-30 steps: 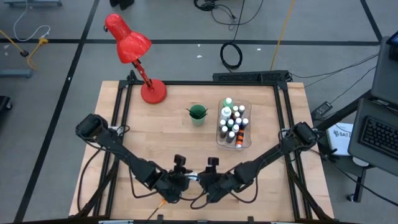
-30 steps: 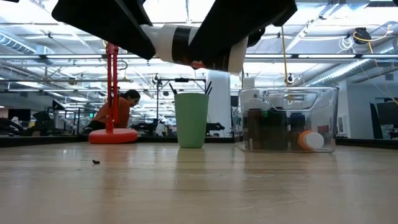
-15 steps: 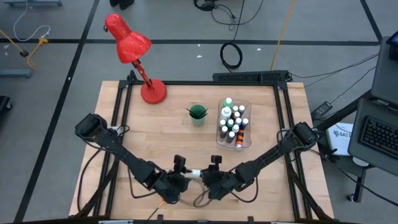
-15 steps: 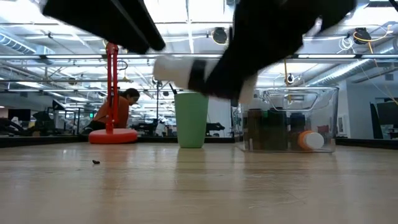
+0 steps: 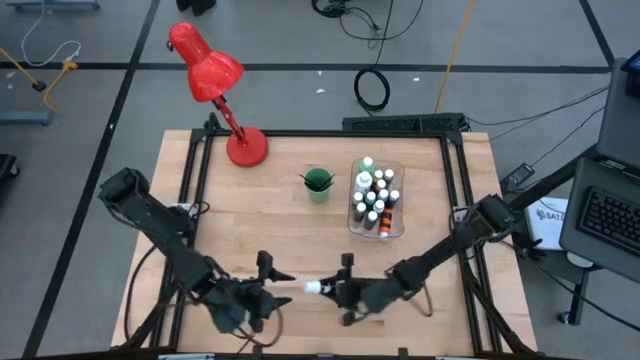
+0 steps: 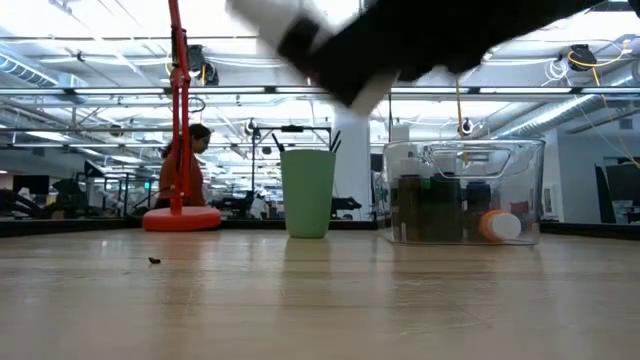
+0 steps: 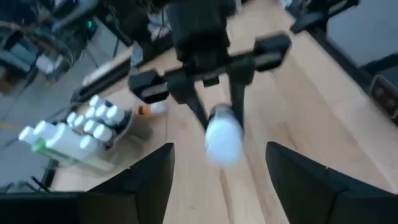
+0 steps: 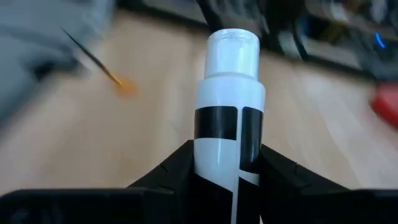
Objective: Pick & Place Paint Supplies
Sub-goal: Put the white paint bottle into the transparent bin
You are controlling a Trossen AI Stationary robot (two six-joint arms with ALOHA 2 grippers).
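Note:
A white bottle (image 8: 229, 118) with a black band and a white cap (image 5: 313, 288) hangs over the table's near middle, and my right gripper (image 5: 332, 291) is shut on it. My left gripper (image 5: 278, 285) stands open to the left of the cap, a short gap away, with nothing between its fingers. Several white-capped paint bottles (image 5: 375, 190) stand in the clear bin (image 5: 352, 215) at the far right. One orange bottle (image 6: 500, 225) lies on its side in the bin. The green cup (image 5: 318, 183) stands to the left of the bin, with dark brush handles in it. My right gripper pinches the bottle's lower body (image 8: 227, 158) between its two fingers (image 8: 174, 171), one on each side. The fingers come from the table's right, almost level, and lie along the bottle. The bottle is lifted clear of the table. Its cap end points left and slightly up.
A red desk lamp (image 5: 225, 100) stands at the far left corner. A thin dark stick with an orange tip (image 8: 121, 84) shows over the wood near my left gripper. Bare wood lies between the grippers and the cup. A person (image 6: 185, 165) sits in the room behind.
My left gripper has let go of the bottle's cap end. It has drawn back toward the table's left edge and risen. My right gripper keeps the bottle and has tipped nearer to level, so the cap end has swung upward.

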